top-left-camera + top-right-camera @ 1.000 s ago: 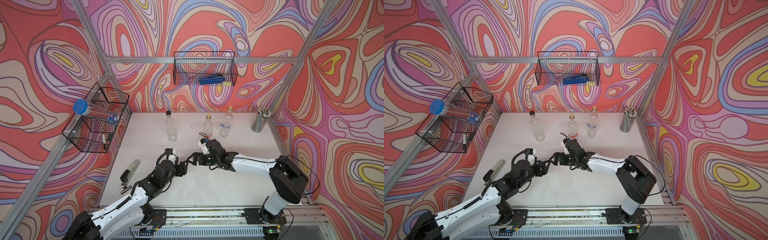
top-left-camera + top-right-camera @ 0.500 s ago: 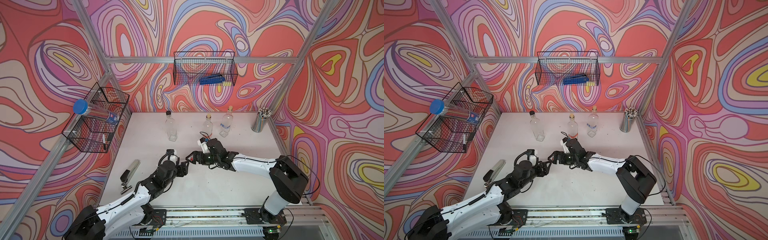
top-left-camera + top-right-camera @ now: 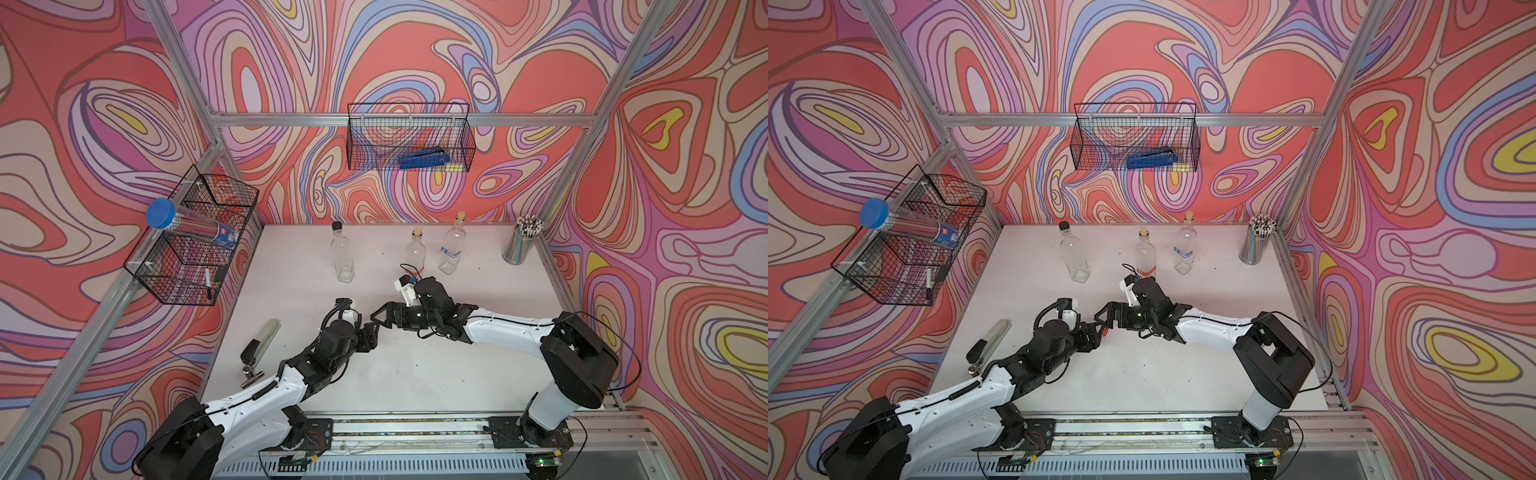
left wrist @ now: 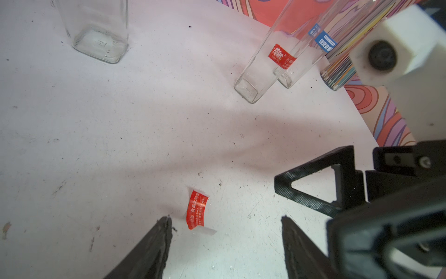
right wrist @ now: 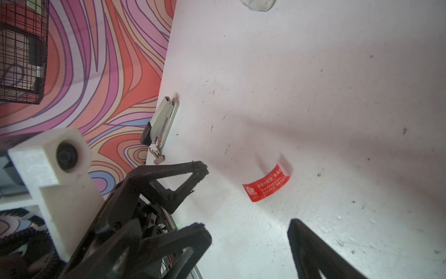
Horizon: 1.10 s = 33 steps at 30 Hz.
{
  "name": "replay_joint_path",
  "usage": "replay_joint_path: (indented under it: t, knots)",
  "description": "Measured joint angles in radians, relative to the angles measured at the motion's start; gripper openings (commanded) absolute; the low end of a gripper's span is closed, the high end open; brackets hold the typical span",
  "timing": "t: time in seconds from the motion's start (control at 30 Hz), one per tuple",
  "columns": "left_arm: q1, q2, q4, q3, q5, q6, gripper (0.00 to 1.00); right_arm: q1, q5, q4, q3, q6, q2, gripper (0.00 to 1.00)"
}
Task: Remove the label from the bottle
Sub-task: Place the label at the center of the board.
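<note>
one red label [image 4: 196, 210] lies curled mid-worktop [image 3: 415, 374], between left gripper [image 4: 224, 218] and right gripper [image 3: 377, 318]. Left half open, right wide open, both empty. The bottle [image 3: 415, 253] near the back edge shows another red label; peeling that is likely the next move.

Red label [image 4: 196, 210] on tbl [image 4: 120, 145], L jaws apart.

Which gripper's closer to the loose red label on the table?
Left gripper, narrowly: the red label lies at its open fingertips, close beside one. The right gripper, also open, faces it from opposite.
</note>
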Motion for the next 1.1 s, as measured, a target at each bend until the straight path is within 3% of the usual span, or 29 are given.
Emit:
replay_joint_path:
  t: [0.23,0.5,0.6,0.63,0.67,0.87,1.1]
  knots:
    - [0.0,-0.109,-0.074,0.0,-0.03,0.009,0.76,-0.002,0.052,-0.05,0.001,-0.06,-0.024,0.98]
    - [0.0,-0.172,-0.179,0.045,-0.057,0.049,0.81,0.0,0.169,-0.239,0.003,-0.225,-0.15,0.98]
    - [0.0,-0.183,-0.197,0.077,-0.063,0.062,0.89,0.0,0.23,-0.31,0.003,-0.282,-0.223,0.98]
    - [0.0,-0.182,-0.201,0.088,-0.064,0.066,0.98,0.0,0.253,-0.329,0.003,-0.299,-0.25,0.98]
    - [0.0,-0.181,-0.204,0.098,-0.064,0.071,1.0,0.0,0.276,-0.345,0.002,-0.314,-0.277,0.98]
    - [0.0,-0.142,-0.212,0.148,-0.067,0.088,1.0,0.0,0.404,-0.41,0.008,-0.388,-0.357,0.98]
    - [0.0,-0.057,-0.232,0.263,-0.068,0.112,1.0,-0.091,0.477,-0.449,0.147,-0.447,-0.283,0.98]
